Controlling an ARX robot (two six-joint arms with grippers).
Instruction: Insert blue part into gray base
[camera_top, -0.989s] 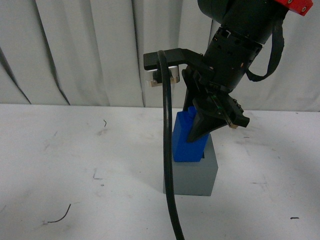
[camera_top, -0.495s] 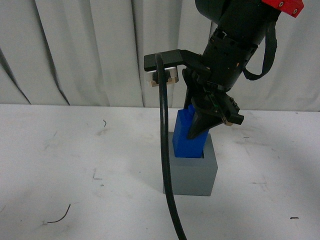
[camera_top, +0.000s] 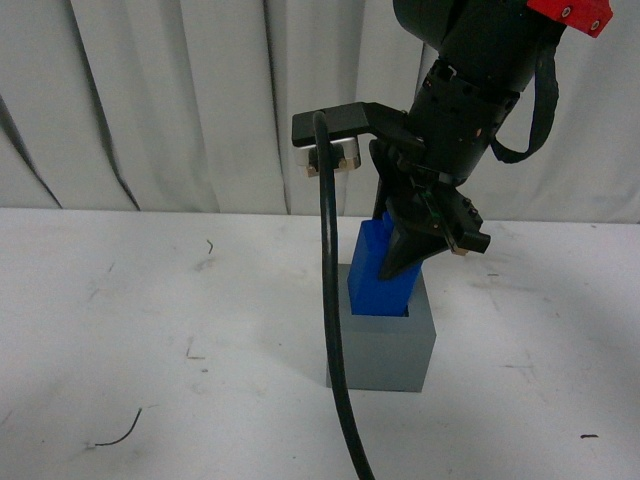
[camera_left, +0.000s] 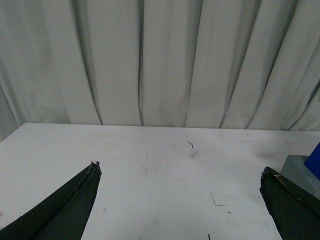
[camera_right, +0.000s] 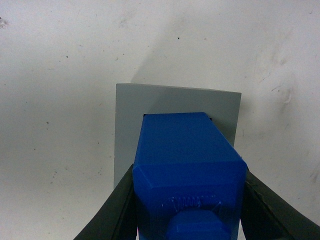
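Note:
The gray base (camera_top: 383, 350) stands on the white table in the front view, right of centre. My right gripper (camera_top: 405, 262) is shut on the blue part (camera_top: 372, 280), which stands slightly tilted with its lower end inside the base's top recess. In the right wrist view the blue part (camera_right: 187, 165) sits between my black fingers (camera_right: 112, 210) over the gray base (camera_right: 127, 125). My left gripper (camera_left: 180, 172) is open and empty above bare table; the base's corner (camera_left: 297, 172) and a sliver of blue (camera_left: 315, 160) show at that view's edge.
A black cable (camera_top: 335, 330) hangs in front of the base in the front view. White curtains (camera_top: 180, 100) close off the back of the table. Small dark scraps (camera_top: 120, 432) lie on the white table (camera_top: 150, 330).
My right gripper has lowered the blue part; its lower end has gone from the base's rim down into the recess.

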